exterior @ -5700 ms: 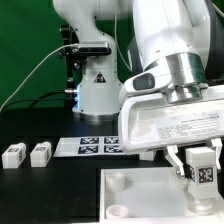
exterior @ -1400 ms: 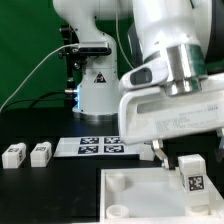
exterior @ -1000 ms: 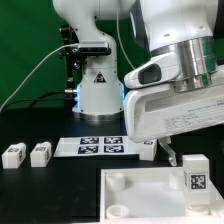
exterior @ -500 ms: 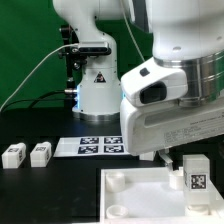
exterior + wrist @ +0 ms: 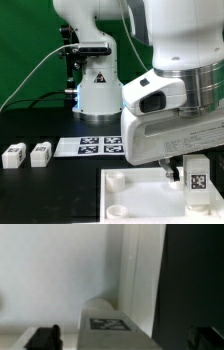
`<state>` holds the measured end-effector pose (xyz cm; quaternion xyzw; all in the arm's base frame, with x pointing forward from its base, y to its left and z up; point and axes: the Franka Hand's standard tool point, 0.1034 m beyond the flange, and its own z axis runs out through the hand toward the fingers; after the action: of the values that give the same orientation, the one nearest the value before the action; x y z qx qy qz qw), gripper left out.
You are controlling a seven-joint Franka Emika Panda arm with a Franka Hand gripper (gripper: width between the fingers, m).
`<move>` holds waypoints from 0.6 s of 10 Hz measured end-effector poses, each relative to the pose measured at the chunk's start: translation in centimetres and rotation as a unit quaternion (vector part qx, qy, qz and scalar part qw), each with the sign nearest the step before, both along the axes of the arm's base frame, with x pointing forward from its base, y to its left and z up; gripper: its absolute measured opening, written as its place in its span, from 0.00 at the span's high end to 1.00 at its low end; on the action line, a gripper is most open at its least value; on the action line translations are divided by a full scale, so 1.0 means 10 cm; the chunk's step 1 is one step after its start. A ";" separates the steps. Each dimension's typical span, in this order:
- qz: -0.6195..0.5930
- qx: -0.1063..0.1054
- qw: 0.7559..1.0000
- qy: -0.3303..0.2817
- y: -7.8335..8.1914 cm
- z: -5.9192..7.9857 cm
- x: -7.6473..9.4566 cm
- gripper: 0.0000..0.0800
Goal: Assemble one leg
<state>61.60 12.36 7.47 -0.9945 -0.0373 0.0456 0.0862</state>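
The leg [image 5: 196,172], a small white block with a square tag, stands upright at the front corner of the large white board [image 5: 135,198], toward the exterior view's right. My gripper [image 5: 193,162] hangs straight over it with the jaws apart, one on each side. One finger [image 5: 167,172] shows beside the leg with a gap; the other is hidden at the frame edge. In the wrist view the leg [image 5: 108,322] lies between the dark fingertips [image 5: 43,337], clear of both. My gripper [image 5: 125,339] is open there, over the board [image 5: 60,274].
Two more white tagged blocks [image 5: 13,153] [image 5: 40,152] lie on the black table at the exterior view's left. The marker board [image 5: 95,147] lies behind the white board. The robot base [image 5: 97,95] stands at the back. Round sockets [image 5: 118,181] show on the board's left corners.
5.7 s ago my gripper was shut on the leg at the board's corner. It has since let go, and the leg stands by itself. Lately the hand shifted slightly; the leg stayed put.
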 end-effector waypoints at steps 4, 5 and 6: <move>-0.104 -0.011 0.994 0.017 -0.05 -0.01 0.00 0.62; -0.157 -0.016 0.987 0.026 -0.04 -0.01 0.00 0.62; -0.197 -0.020 0.980 0.033 -0.04 -0.01 0.00 0.63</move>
<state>61.60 11.96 7.34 -0.9818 0.1633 0.0617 0.0747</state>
